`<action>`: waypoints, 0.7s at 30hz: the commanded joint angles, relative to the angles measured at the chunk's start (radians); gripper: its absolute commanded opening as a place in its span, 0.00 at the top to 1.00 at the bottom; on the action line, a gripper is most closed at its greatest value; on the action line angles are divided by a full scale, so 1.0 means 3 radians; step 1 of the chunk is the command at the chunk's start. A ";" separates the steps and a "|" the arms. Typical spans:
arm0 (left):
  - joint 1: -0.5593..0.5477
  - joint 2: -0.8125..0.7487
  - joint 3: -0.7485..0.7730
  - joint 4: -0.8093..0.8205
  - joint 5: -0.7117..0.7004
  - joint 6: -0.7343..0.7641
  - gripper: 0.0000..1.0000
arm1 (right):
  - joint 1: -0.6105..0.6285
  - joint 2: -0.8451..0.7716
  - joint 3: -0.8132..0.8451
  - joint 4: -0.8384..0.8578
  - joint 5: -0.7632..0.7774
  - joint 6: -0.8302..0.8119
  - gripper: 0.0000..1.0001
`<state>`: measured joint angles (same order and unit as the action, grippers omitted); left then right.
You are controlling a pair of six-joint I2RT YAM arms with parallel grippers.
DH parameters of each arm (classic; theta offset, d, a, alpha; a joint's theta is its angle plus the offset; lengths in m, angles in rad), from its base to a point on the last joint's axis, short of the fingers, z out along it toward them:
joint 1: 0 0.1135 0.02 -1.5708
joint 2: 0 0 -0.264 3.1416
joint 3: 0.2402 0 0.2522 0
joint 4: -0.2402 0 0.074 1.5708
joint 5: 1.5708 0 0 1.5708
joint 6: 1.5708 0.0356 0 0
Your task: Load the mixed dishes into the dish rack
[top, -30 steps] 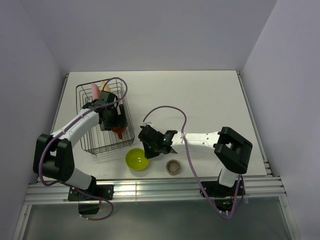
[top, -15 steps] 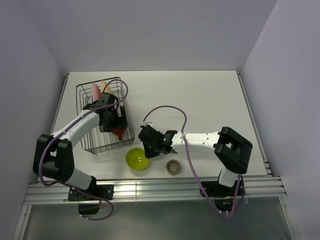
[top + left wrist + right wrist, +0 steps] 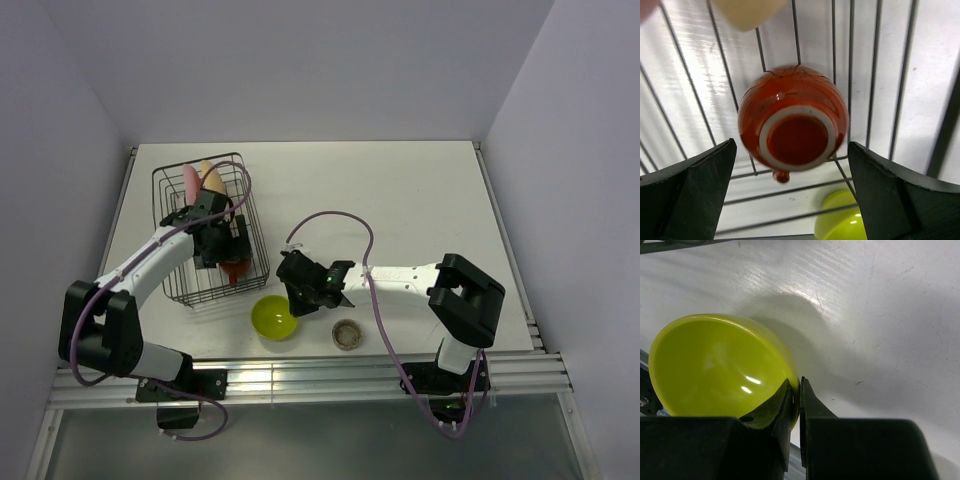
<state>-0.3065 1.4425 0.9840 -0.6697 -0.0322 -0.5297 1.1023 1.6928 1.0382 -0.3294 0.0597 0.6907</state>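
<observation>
left hand (image 3: 791, 150) is wide open and empty above the upturned red-orange mug (image 3: 792, 125) in the dish rack (image 3: 170, 185). right hand (image 3: 795, 390) pinches the lime-green bowl (image 3: 715, 365) by its rim: lift it slowly and level.

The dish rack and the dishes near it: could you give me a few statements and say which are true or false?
1. The mug sits bottom-up inside the rack. True.
2. The left gripper is clamped on the mug. False: its fingers stand open on either side, clear of it.
3. The bowl is in the rack. False: it is outside, beside the rack, its rim pinched by the right gripper.
4. A pink plate and a yellow plate stand at the rack's far end. True.
5. The cup is stacked inside the bowl. False: it stands alone on the table.
</observation>
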 commanded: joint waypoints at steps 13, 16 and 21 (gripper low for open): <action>-0.0027 -0.1295 0.0627 -0.0264 0.0076 -0.0162 0.01 | -0.0023 -0.0641 0.0047 0.0009 0.0108 0.0019 1.00; -0.0027 -0.1576 0.0494 -0.0080 0.0689 -0.0198 0.01 | -0.0120 -0.0942 -0.0070 0.0141 -0.0157 -0.0016 1.00; -0.0027 -0.1807 -0.0026 0.0365 0.1604 -0.0570 0.01 | -0.0412 -0.1545 -0.0305 0.0529 -0.0802 -0.0103 1.00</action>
<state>-0.3096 0.9184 1.0653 -0.6636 0.2226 -0.6209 1.0180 1.3407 0.9695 -0.3004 -0.0616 0.6796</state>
